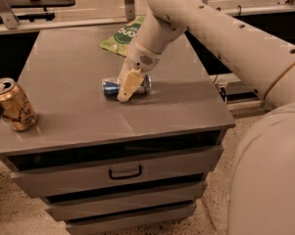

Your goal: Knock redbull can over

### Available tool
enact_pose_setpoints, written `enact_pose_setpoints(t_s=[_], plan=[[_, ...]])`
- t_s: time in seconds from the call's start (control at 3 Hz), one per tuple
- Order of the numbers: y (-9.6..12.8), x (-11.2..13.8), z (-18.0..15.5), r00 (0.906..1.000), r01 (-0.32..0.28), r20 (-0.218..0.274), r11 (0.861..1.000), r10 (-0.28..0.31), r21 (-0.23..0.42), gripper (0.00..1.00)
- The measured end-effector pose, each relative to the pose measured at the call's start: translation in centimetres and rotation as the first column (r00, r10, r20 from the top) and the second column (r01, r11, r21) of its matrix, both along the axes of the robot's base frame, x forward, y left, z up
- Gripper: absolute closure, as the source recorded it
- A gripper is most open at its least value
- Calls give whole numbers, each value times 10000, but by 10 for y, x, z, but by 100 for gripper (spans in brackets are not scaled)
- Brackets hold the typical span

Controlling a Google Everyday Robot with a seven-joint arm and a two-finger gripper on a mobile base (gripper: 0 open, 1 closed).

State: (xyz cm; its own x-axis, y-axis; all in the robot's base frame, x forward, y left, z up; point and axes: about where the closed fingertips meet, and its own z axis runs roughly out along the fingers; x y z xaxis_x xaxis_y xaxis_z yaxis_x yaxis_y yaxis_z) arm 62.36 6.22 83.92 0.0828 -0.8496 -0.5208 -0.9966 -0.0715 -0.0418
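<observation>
The redbull can [111,87] is a slim blue-and-silver can lying on its side near the middle of the grey cabinet top [78,58], its length running left to right. My gripper [128,85] hangs down over the can's middle and right part, with its tan fingers [131,82] in front of the can and covering part of it. The arm reaches in from the upper right.
A wider gold can [12,105] stands upright near the cabinet's left front edge. A green snack bag [121,34] lies at the back behind the arm. Drawers with a handle [125,172] are below the top. The floor lies to the right.
</observation>
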Motion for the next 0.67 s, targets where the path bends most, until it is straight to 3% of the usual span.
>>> enact_pose_setpoints(t_s=[0.33,0.67], plan=[[-8,-1,6,9997,255,-35,9992,-254,307,0],[-22,-4,20,9977,663,63,9873,-679,1443,0]])
